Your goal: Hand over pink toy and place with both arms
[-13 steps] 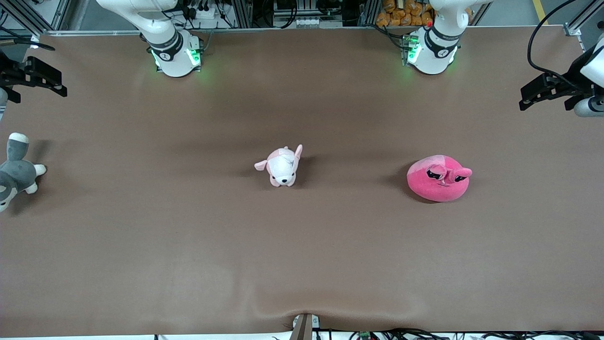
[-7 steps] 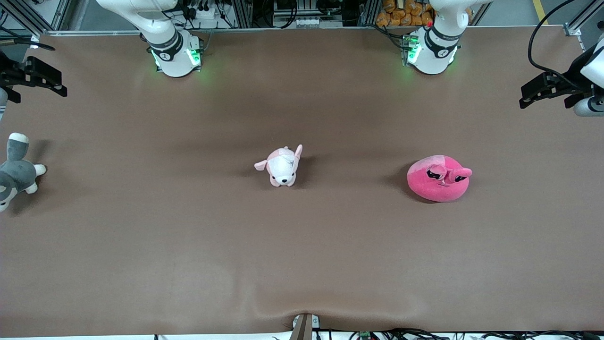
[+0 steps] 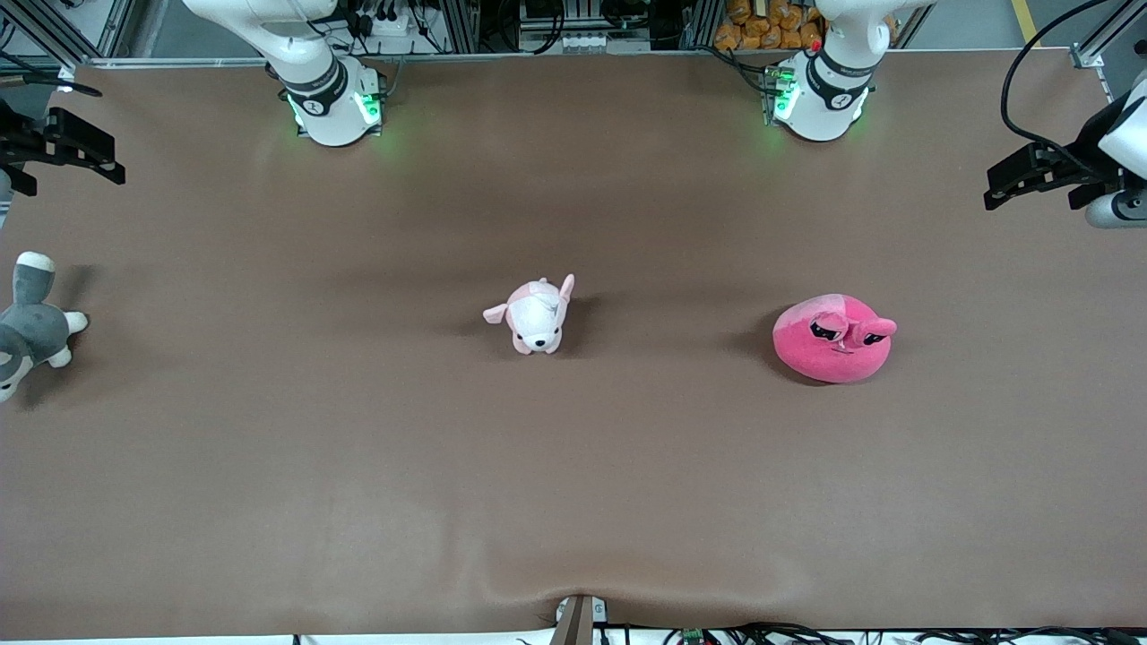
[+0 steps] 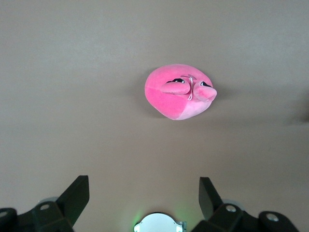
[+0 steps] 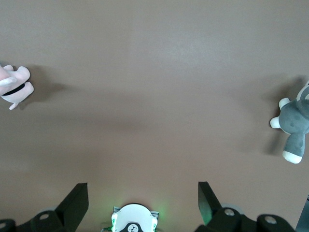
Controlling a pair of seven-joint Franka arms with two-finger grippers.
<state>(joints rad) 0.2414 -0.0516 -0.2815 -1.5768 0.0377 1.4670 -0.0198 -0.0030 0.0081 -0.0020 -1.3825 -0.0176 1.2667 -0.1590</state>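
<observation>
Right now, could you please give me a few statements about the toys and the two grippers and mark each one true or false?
1. The pink toy lies on the table, held by nothing. True.
2. The left gripper is shut on the pink toy. False: it is open, up over the table's end.
3. The puppy toy sits mid-table. True.
4. The right gripper holds the grey husky toy. False: it is open and empty.

hot-pink toy (image 3: 832,340), pale pink-and-white puppy (image 3: 535,315), grey-and-white husky (image 3: 27,327).
</observation>
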